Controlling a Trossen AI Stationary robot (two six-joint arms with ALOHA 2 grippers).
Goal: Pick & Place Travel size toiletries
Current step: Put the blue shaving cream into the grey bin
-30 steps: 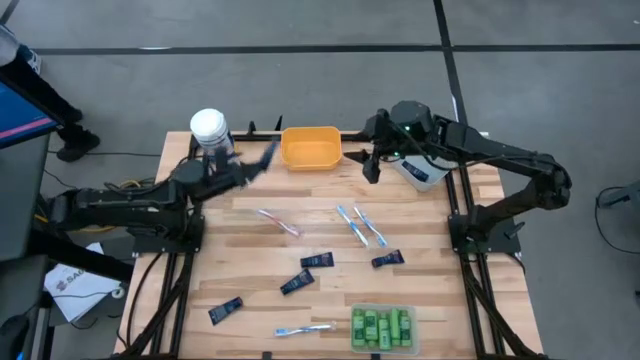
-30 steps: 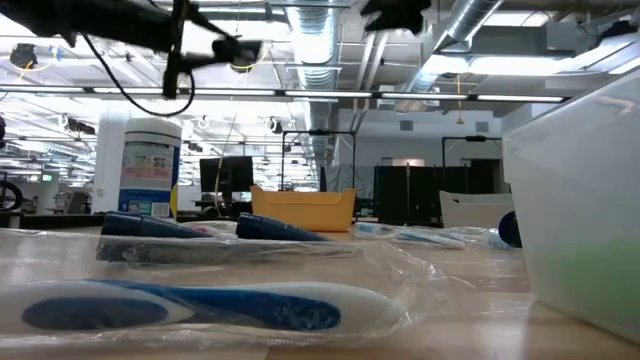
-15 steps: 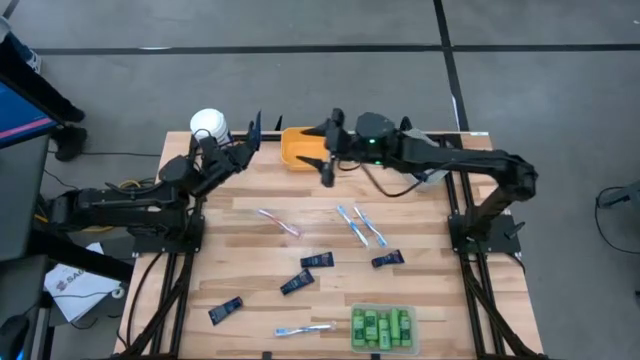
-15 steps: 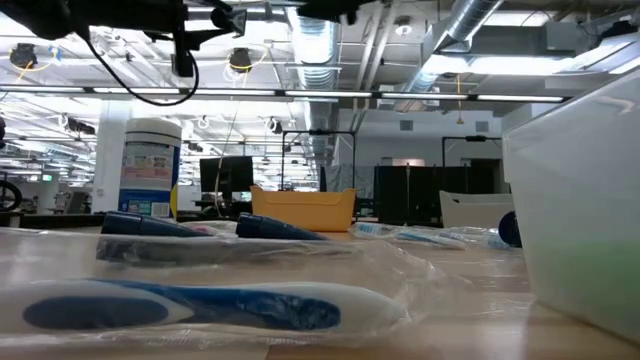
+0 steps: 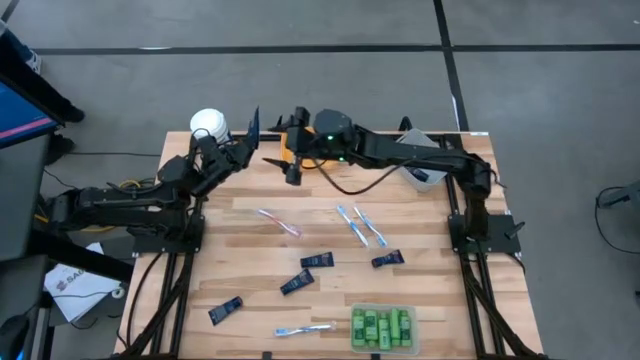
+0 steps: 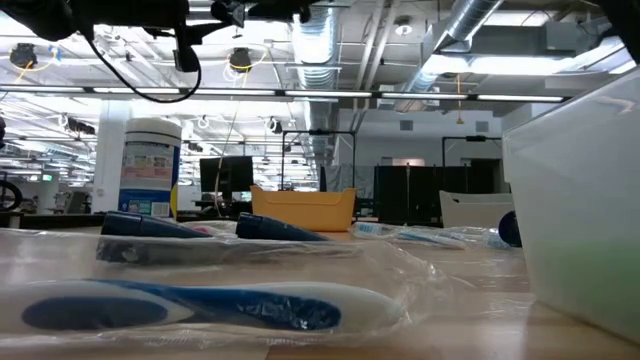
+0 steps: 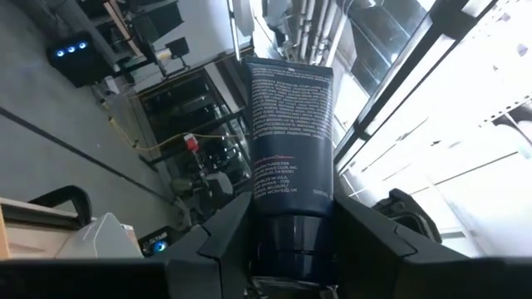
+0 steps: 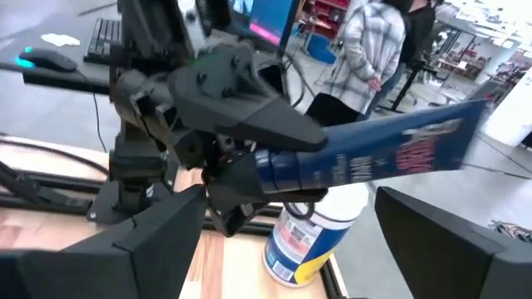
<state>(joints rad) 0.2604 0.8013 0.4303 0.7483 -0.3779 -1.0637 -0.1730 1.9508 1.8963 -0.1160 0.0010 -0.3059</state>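
My left gripper [image 5: 240, 148] [image 7: 287, 245] is raised over the table's far left part and shut on a dark navy flat tube [image 5: 252, 127] [image 7: 291, 133] [image 8: 374, 158]. My right gripper [image 5: 285, 163] is open and empty; it reaches across the far side toward the tube, close to it but apart. On the table lie a pink toothbrush [image 5: 278, 222], two light-blue toothbrushes [image 5: 358, 225], a third one [image 5: 303, 329] and several navy tubes [image 5: 317, 260]. Green bottles fill a clear bin [image 5: 382, 328]. My left gripper pinches the tube's round cap end [image 7: 287, 220] [image 8: 278, 170] between its two fingers. The tube stands out past the fingertips in line with them, its flat crimped end [image 8: 461, 124] farthest from the gripper. It slants upward, lifted clear of the table.
A white-lidded canister [image 5: 208, 125] [image 8: 312, 237] stands at the far left, just behind my left gripper. An orange bin [image 5: 300, 148] [image 6: 303, 210] sits at the far edge, partly under my right arm. A grey bin [image 5: 420, 172] is at the far right. A person [image 8: 366, 50] stands beyond the table.
My right gripper has swung along the far edge toward the table's left, from beside the grey bin past the orange bin, up to the held tube. My left gripper has tipped upward with the tube, which now points up rather than lying nearly level, then kept still.
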